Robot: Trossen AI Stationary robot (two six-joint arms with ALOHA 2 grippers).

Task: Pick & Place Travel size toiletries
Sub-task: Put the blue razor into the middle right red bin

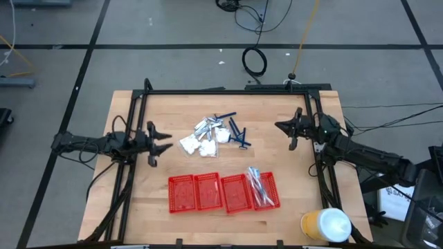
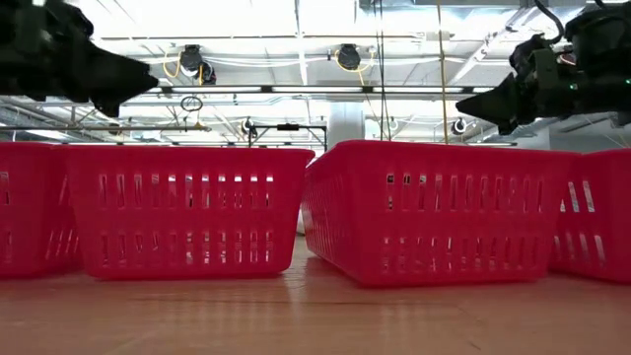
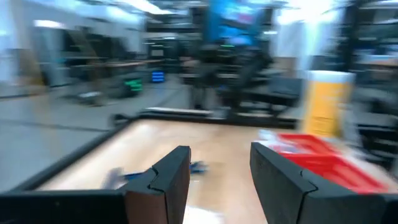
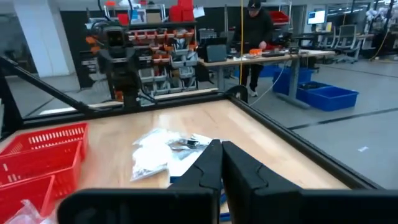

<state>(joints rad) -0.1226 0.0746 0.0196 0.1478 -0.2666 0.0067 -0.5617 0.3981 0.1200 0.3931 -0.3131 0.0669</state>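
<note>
The left gripper point(image 1: 160, 140) hangs above the wooden table point(image 1: 138, 187) at its nine o'clock side, fingers point(image 3: 165, 180) spread apart with nothing between them. The right gripper point(image 1: 282, 127) hovers at about two o'clock, its fingers point(image 4: 205, 168) pressed together on nothing. Both arms reach in low and roughly level from the table's side edges, pointing toward the middle.

The travel size toiletries point(image 1: 208, 135) lie in a loose heap near the table's centre, between the two grippers: white packets point(image 1: 190, 144) and foil sachets point(image 1: 205, 126) together, with the dark blue sticks point(image 1: 237, 132) at the heap's three o'clock edge. A row of four red mesh baskets point(image 1: 208, 191) stands at six o'clock; the one at the right end holds a few clear-wrapped sticks point(image 1: 257, 185).

A yellow container with a white lid point(image 1: 325, 225) stands at the five o'clock corner. The table has a black frame point(image 1: 228, 91); around it is grey floor with cables point(image 1: 254, 61). Beyond, a workshop with shelves, blue bins point(image 4: 326, 96) and a person point(image 4: 255, 34) at a bench. No writing is legible
</note>
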